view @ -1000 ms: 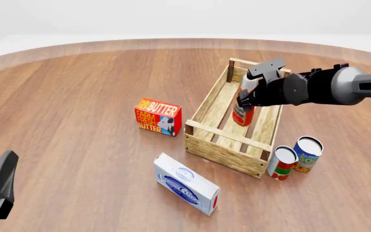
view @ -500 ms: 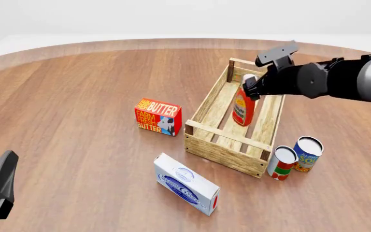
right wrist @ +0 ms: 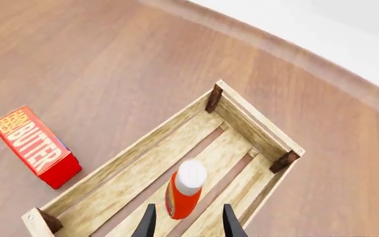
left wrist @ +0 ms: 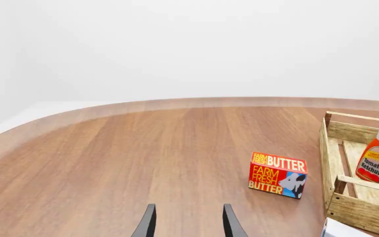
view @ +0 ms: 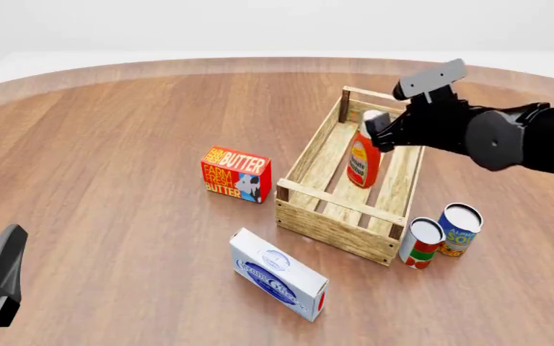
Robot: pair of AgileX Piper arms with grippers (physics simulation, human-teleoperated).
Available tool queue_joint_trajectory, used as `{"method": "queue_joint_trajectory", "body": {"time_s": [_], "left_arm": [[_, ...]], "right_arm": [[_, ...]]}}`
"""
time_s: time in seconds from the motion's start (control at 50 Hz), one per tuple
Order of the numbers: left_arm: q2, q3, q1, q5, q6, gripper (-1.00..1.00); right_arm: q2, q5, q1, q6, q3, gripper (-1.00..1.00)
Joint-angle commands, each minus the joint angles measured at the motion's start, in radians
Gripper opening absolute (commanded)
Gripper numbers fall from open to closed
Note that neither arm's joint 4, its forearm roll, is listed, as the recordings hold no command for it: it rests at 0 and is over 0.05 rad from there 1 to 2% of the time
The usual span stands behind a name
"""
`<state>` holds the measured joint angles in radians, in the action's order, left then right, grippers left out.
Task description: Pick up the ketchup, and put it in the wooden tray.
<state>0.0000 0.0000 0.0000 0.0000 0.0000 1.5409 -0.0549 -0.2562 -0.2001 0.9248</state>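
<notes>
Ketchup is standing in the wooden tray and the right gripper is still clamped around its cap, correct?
Not quite. The ketchup does stand upright in the wooden tray, but the right gripper is open and clear of the cap; the right wrist view shows its fingers apart with the bottle free beyond them.

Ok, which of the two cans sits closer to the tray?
The red-and-white can, right by the wooden tray's near corner; the blue can stands beyond it.
</notes>
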Motion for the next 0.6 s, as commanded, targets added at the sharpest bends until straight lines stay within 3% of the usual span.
{"method": "queue_joint_trajectory", "body": {"time_s": [0.02,0.24,0.32,0.46,0.6], "left_arm": [[0.000,0.000,0.000,0.000,0.000,1.00],[0.000,0.000,0.000,0.000,0.000,1.00],[0.000,0.000,0.000,0.000,0.000,1.00],[0.000,0.000,0.000,0.000,0.000,1.00],[0.000,0.000,0.000,0.000,0.000,1.00]], "right_arm": [[-0.086,-0.092,-0.007,0.014,-0.118,1.00],[-0.178,-0.152,0.002,0.026,-0.236,1.00],[-0.172,-0.167,0.023,-0.003,-0.263,1.00],[-0.239,-0.219,0.040,0.027,-0.351,1.00],[-0.264,-0.267,0.063,0.020,-0.425,1.00]]}}
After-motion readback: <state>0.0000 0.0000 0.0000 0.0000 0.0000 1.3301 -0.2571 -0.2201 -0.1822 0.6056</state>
